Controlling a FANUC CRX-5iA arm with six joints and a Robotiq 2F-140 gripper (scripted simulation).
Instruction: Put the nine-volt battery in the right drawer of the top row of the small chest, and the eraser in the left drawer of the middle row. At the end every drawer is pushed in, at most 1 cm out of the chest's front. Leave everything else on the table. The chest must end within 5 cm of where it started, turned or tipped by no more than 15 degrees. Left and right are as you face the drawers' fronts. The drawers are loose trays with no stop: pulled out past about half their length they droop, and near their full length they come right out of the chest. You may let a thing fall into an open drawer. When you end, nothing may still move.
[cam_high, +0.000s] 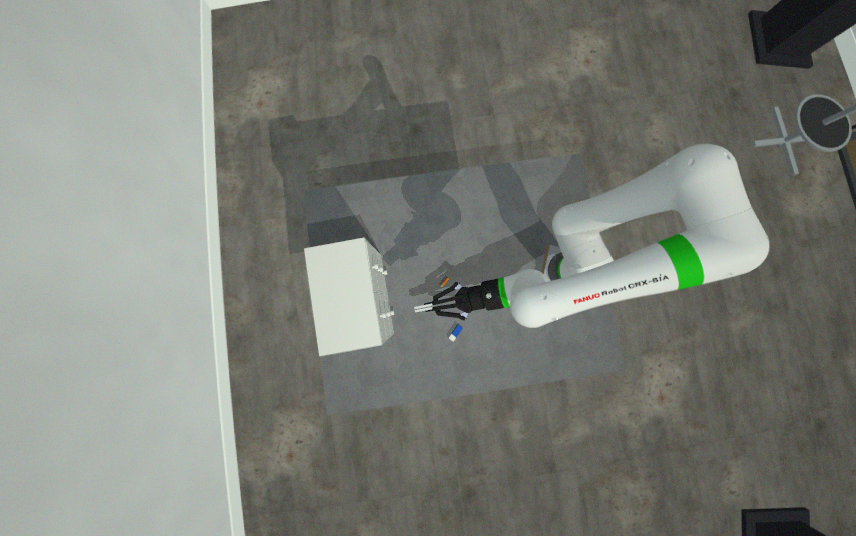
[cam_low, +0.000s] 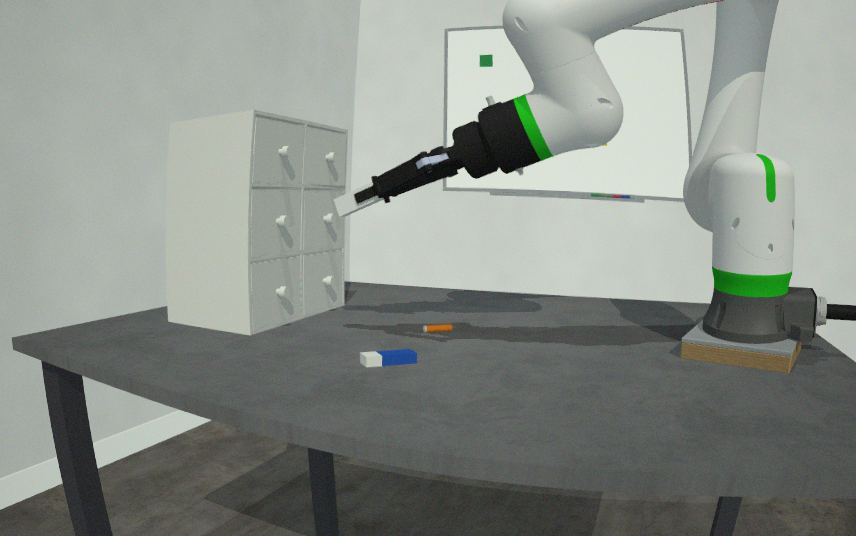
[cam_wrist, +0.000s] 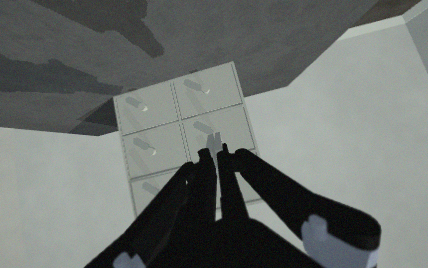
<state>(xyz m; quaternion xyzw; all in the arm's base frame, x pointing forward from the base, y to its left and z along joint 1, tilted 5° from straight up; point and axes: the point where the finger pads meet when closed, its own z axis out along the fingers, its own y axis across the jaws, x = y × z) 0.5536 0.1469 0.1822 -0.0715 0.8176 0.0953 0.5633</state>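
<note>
The white chest (cam_high: 344, 296) (cam_low: 208, 220) (cam_wrist: 160, 109) stands upright, with all six drawers looking pushed in. Its top-right drawer (cam_low: 317, 138) and middle-left drawer (cam_low: 265, 208) have white knobs. My gripper (cam_high: 423, 308) (cam_low: 346, 204) (cam_wrist: 216, 141) is shut and empty, with at most a slit between the fingertips. It slants down towards the chest, a short way in front of the left column; in the wrist view the tips cover the middle-left knob. The blue and white eraser (cam_high: 455, 332) (cam_low: 389, 357) lies on the table. I make out no nine-volt battery.
A small orange cylinder (cam_high: 444, 281) (cam_low: 437, 328) lies on the table (cam_high: 505, 359) (cam_low: 536, 410) (cam_wrist: 210, 35), behind the eraser in the exterior view. The arm's base (cam_low: 751, 315) stands at the table's far end from the chest. A whiteboard (cam_low: 644, 113) hangs on the wall.
</note>
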